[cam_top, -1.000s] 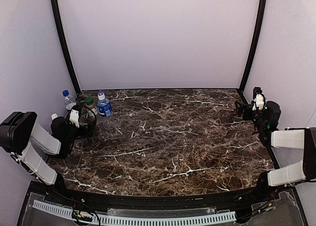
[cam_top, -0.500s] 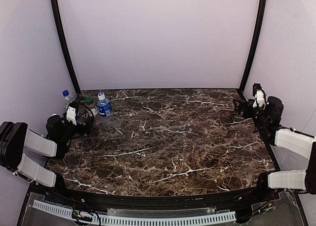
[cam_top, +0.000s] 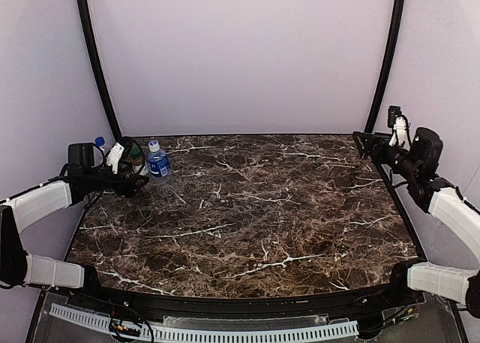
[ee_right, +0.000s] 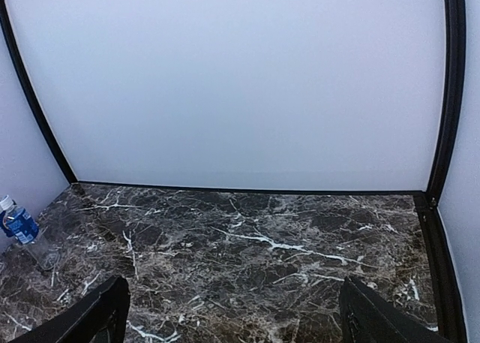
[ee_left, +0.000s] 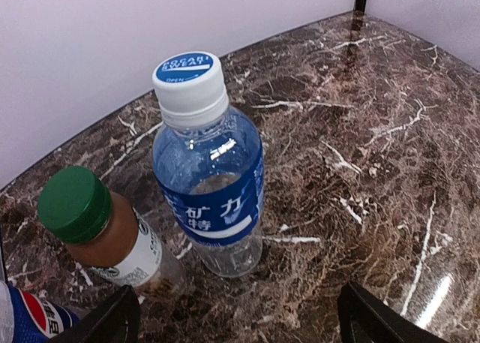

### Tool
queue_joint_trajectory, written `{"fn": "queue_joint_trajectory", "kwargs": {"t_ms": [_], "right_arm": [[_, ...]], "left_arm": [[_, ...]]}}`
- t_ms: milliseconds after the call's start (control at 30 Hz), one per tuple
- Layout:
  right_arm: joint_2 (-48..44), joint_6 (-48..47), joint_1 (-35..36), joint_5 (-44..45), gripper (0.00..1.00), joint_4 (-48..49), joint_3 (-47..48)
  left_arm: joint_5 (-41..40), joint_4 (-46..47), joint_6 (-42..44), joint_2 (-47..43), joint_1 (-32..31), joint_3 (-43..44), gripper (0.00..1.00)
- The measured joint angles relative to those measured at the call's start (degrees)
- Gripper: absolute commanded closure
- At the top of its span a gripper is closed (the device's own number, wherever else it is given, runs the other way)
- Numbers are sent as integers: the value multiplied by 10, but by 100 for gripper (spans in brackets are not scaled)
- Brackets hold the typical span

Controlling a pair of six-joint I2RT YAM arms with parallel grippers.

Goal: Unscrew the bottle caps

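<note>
The bottles stand at the back left of the marble table. The blue-labelled bottle (ee_left: 214, 193) has a blue-topped white cap (ee_left: 187, 76). The short bottle (ee_left: 124, 249) with brown contents has a green cap (ee_left: 73, 204). A corner of the Pepsi-labelled bottle (ee_left: 30, 320) shows at the lower left; its blue cap (cam_top: 99, 142) shows in the top view. All visible caps sit on their bottles. The unlabelled bottle is hidden behind the left arm. My left gripper (ee_left: 238, 324) is open and empty, hovering just in front of the blue-labelled bottle (cam_top: 157, 163). My right gripper (cam_top: 364, 144) is open and empty at the far right, raised.
The purple side wall runs close behind the bottles, with a black corner post (cam_top: 97, 65) beside them. Another black post (cam_top: 382, 65) stands near the right gripper. The marble table (cam_top: 255, 208) stretches between the arms.
My left arm has lifted and swung back, bringing its gripper level with the bottles. My right arm has risen and moved slightly toward the back wall.
</note>
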Motion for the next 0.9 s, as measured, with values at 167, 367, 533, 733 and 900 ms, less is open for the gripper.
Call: {"fn": "queue_joint_trajectory", "kwargs": {"t_ms": [167, 367, 533, 733, 900], "right_arm": [[-17, 9, 26, -19, 6, -32, 25], [-21, 15, 61, -31, 7, -67, 58], [-13, 14, 101, -28, 5, -102, 97], [29, 1, 156, -3, 1, -160, 160], [53, -12, 184, 7, 1, -193, 168]], "left_arm": [[-17, -223, 49, -8, 2, 130, 7], [-82, -466, 101, -33, 2, 312, 1], [-227, -576, 106, -50, 16, 396, 1], [-295, -649, 97, 35, 127, 433, 1], [-297, -654, 74, 82, 147, 412, 7]]}}
